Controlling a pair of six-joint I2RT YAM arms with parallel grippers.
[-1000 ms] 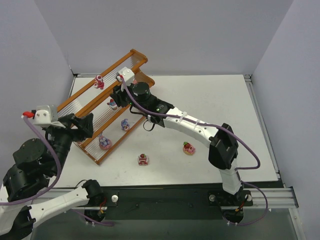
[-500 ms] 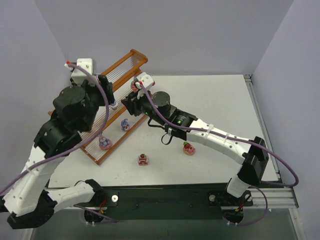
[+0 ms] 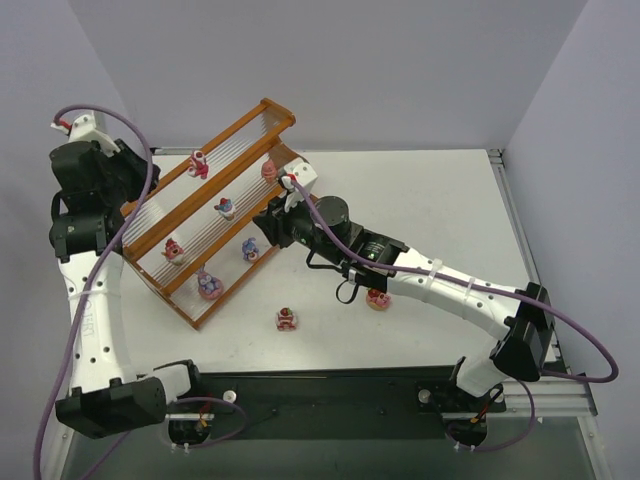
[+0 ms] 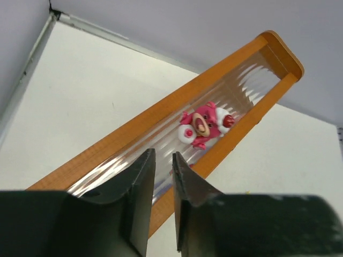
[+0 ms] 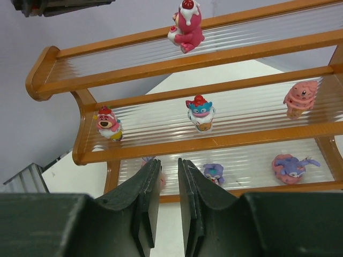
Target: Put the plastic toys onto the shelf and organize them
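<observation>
Left arm swung back; right gripper [image 5: 168, 161] backed off shelf [image 3: 240, 121]; we see both jaws barely parted, empty (left gripper [image 4: 162, 155] facing top tier); six-plus plastic toys [image 3: 226, 208] shelved; red toy [image 3: 287, 319], pink toy [image 3: 377, 297] left on table [image 3: 450, 200].

One pink toy [image 5: 162, 181] on the shelf's [image 5: 214, 142] bottom tier was mostly hidden behind the right hand [image 5: 168, 163], and the shelf was cut off at the right edge.

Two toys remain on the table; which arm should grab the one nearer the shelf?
Right. The right hand hovers at the front of the shelf, near that toy. The left hand is at the top tier's end, with the shelf between it and the toy.
</observation>
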